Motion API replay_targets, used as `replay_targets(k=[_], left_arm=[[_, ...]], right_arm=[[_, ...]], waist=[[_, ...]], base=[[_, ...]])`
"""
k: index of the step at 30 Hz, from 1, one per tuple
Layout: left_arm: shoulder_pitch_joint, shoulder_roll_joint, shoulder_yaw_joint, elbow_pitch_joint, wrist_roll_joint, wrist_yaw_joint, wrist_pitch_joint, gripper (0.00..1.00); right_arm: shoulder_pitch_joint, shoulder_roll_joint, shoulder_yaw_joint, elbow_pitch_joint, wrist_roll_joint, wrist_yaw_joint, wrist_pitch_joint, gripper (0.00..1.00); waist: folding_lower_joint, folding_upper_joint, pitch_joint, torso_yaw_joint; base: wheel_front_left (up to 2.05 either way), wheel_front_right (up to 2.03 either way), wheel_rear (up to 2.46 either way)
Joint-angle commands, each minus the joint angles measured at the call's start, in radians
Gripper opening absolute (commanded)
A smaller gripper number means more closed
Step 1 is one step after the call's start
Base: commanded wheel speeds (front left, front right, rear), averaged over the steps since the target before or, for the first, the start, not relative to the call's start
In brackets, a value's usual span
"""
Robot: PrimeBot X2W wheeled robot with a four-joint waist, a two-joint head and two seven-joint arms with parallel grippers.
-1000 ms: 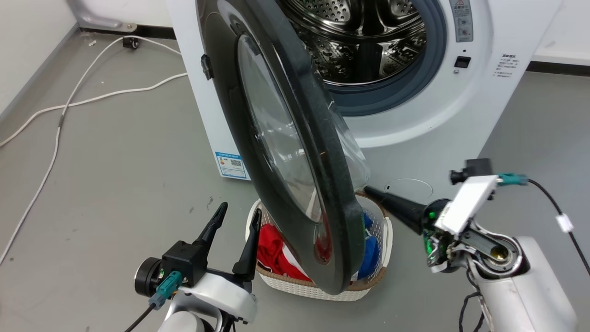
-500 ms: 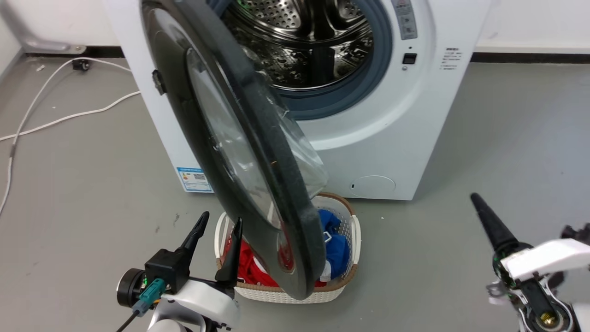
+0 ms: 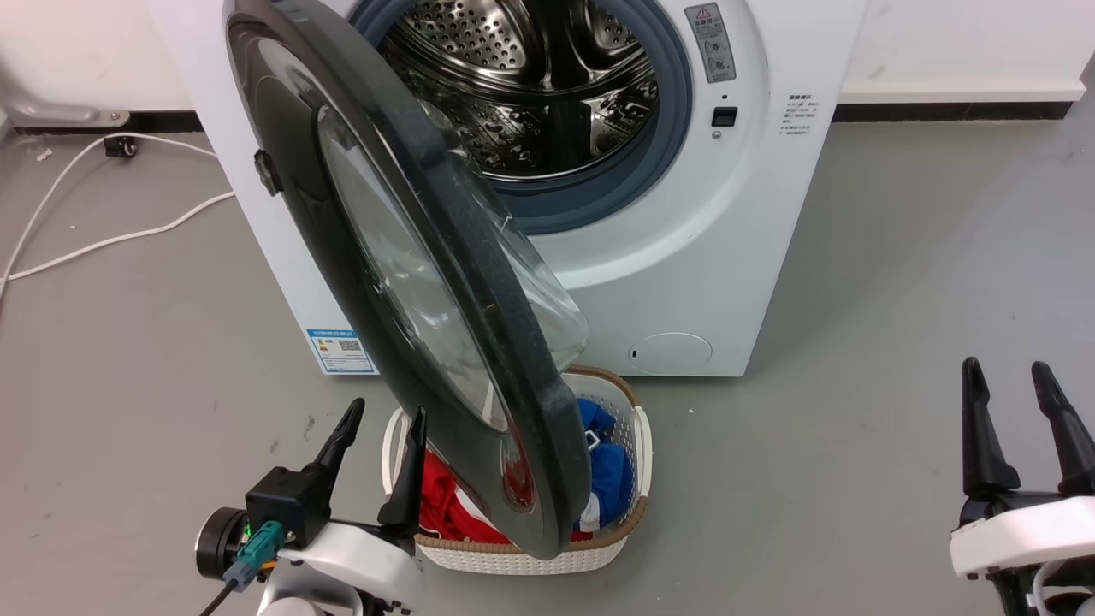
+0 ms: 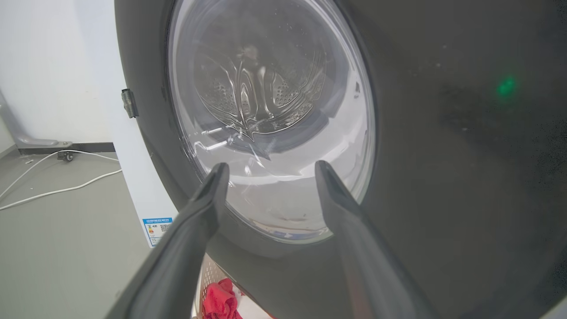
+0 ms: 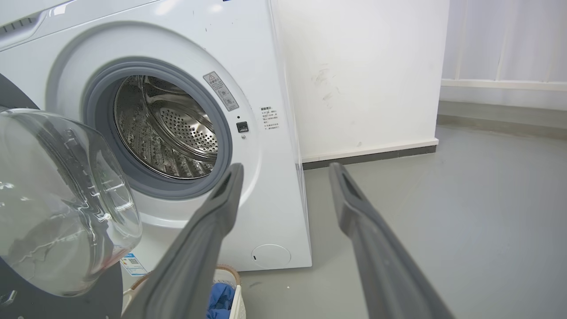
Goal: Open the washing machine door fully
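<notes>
Head view: glossy black-rimmed washing machine door (image 3: 411, 274) half open, both jaws apart, empty.

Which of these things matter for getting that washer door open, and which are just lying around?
For the job:
washing machine door, partly open
left claw, open, near it
right claw, open, off to the side

Just lying about:
laundry basket of clothes
white cable on the floor
</notes>
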Motion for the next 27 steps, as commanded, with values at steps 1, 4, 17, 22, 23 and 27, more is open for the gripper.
replay_targets(k=[1,4,17,22,23,27], left_arm=[[0.014,0.009,0.004,0.0,-0.004,0.003,-0.003,1.0],[0.016,0.011,0.006,0.002,-0.002,0.003,-0.003,1.0],[0.04,0.011,0.014,0.007,-0.005,0.005,-0.003,1.0],[0.041,0.015,0.008,0.011,-0.005,0.003,-0.003,1.0],[0.039,0.016,0.007,0.011,-0.005,0.003,-0.003,1.0],[0.035,0.017,0.006,0.01,-0.006,0.002,-0.003,1.0]], right_arm=[[0.027,0.017,-0.001,-0.042,-0.078,0.0,-0.003,1.0],[0.072,0.042,0.017,-0.099,-0.176,0.0,0.006,1.0],[0.166,0.097,0.072,-0.112,-0.227,0.0,0.028,1.0],[0.159,0.101,0.077,-0.108,-0.225,0.0,0.031,1.0],[0.158,0.102,0.077,-0.107,-0.226,0.0,0.03,1.0],[0.154,0.103,0.079,-0.104,-0.226,0.0,0.028,1.0]], waist=[[0.0,0.0,-0.003,0.003],[0.0,0.0,-0.009,0.008],[0.0,0.0,-0.033,0.012],[0.0,0.0,-0.033,0.017],[0.0,0.0,-0.032,0.018],[0.0,0.0,-0.029,0.021]], base=[[0.0,0.0,0.0],[0.0,0.0,0.0],[0.0,0.0,0.0],[0.0,0.0,0.0],[0.0,0.0,0.0],[0.0,0.0,0.0]])
